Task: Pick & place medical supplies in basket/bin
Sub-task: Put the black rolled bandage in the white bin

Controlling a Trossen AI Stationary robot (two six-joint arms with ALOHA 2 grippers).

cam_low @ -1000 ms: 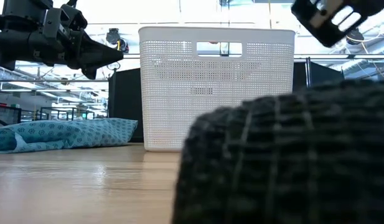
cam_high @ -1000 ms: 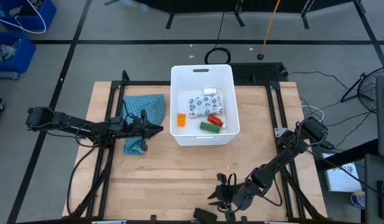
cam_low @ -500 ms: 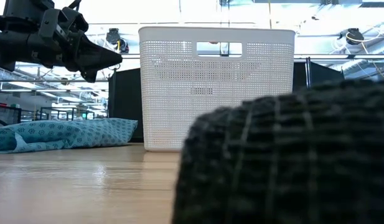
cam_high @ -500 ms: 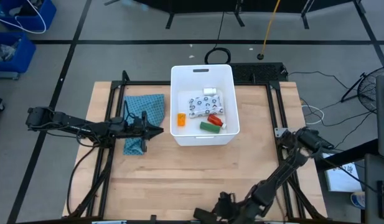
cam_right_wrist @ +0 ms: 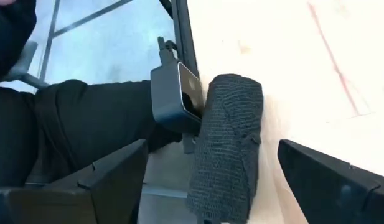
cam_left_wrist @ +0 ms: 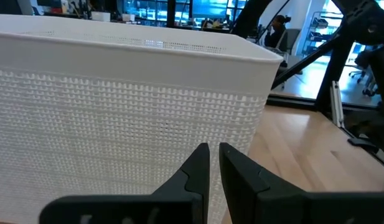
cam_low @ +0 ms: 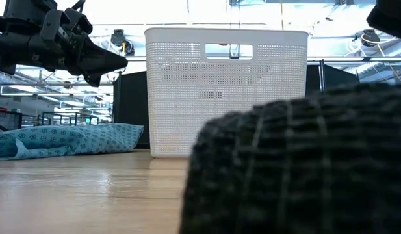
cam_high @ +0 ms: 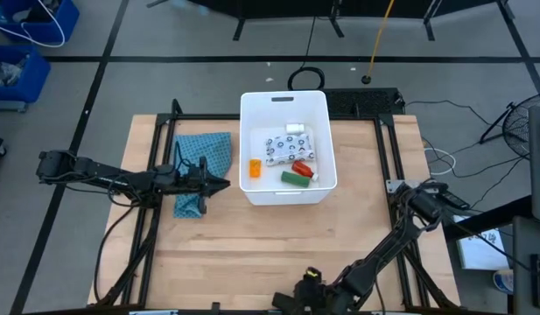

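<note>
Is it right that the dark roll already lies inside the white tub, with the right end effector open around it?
Not quite. The dark roll lies on the table's near edge, outside the white tub, as the right wrist view shows. The right end effector is indeed open around it.

White tub point(cam_high: 284, 193) blocks mid-table; bare wood point(cam_high: 243, 245) in front lies open

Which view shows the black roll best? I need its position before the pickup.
The right wrist view: the black roll lies whole at the table edge between open fingers. The low view shows only a blurred dark mass; high view barely shows it; left wrist view, nothing.
</note>
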